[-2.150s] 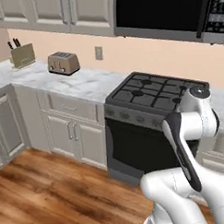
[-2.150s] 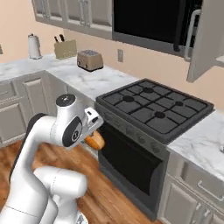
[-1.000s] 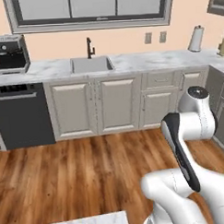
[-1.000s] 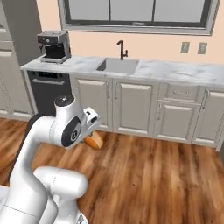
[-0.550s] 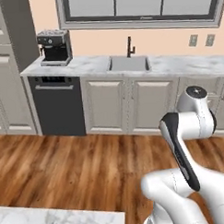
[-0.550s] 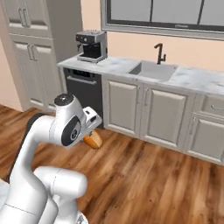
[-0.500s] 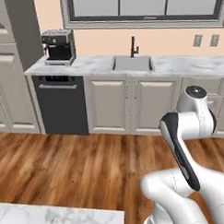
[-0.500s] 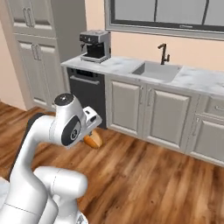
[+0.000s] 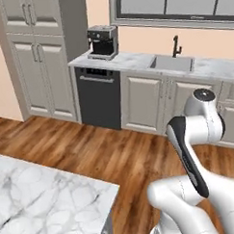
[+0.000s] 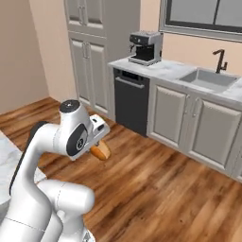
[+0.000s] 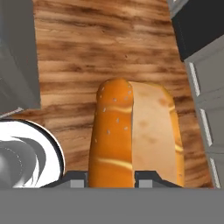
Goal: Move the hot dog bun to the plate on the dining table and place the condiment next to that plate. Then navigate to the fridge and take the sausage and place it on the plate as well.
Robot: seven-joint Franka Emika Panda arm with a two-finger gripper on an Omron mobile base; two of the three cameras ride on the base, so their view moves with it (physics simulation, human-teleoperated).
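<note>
I have the golden-brown seeded hot dog bun [image 11: 133, 133] pinched in the two-finger gripper [image 11: 111, 177], carried over the wooden floor [image 11: 109, 39]. It looks light and squashy, so I judge a gentle mid-length hold safest.

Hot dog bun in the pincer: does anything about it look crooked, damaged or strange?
Nothing stands out. The hot dog bun looks whole, clamped lengthwise in the pincer above the wooden floor. In the right base view it hangs beside the arm, clear of the cabinets.
</note>
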